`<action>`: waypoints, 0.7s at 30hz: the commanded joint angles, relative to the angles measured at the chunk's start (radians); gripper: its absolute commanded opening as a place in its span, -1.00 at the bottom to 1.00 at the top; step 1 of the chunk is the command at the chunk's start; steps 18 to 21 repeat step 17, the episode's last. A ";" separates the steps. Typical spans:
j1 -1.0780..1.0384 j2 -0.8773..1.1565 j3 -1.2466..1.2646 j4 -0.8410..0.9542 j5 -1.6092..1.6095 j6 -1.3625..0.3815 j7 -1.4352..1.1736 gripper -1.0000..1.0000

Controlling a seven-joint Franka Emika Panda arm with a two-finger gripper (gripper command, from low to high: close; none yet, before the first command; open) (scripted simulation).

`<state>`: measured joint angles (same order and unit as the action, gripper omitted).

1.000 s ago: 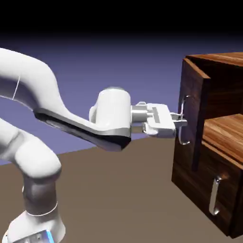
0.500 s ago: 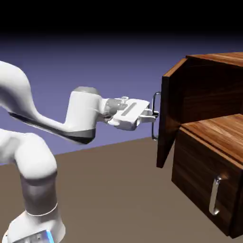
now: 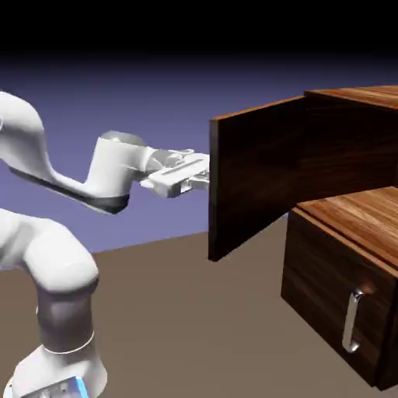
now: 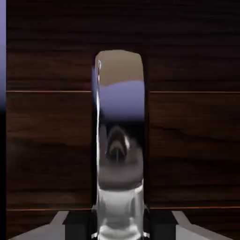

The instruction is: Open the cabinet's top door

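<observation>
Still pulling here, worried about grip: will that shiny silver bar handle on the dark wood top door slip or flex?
The silver bar handle looks mirror-polished, so probably slippery. It looks like rigid metal, so flex seems unlikely. The gripper seems closed around it, and the dark wood-grain top door stands well open, probably swinging freely.

The cabinet [image 3: 342, 233] looks like dark walnut wood with a streaky grain and a slight satin sheen; its upper faces catch warmer, lighter brown. The top door [image 3: 253, 183] shows the same dark grained wood, smooth and flat. In the hand view its handle [image 4: 119, 140] is polished silver metal, mirror-glossy, reflecting violet and brown. The lower handle [image 3: 353, 320] is the same bright, smooth metal. The arm [image 3: 47, 233] has a smooth white plastic-like shell with a soft gloss, and the tool [image 3: 198, 177] is white with grey parts. The table [image 3: 194, 326] is plain, matt brown.
</observation>
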<state>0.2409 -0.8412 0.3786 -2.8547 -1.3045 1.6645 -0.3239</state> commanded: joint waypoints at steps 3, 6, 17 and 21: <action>-0.014 0.101 0.105 0.086 0.116 -0.129 0.028 -1.00; -0.046 0.209 0.198 0.185 0.208 -0.258 0.063 -1.00; -0.173 0.583 0.432 0.532 0.366 -0.661 0.221 -1.00; -0.173 0.583 0.432 0.532 0.366 -0.661 0.221 -1.00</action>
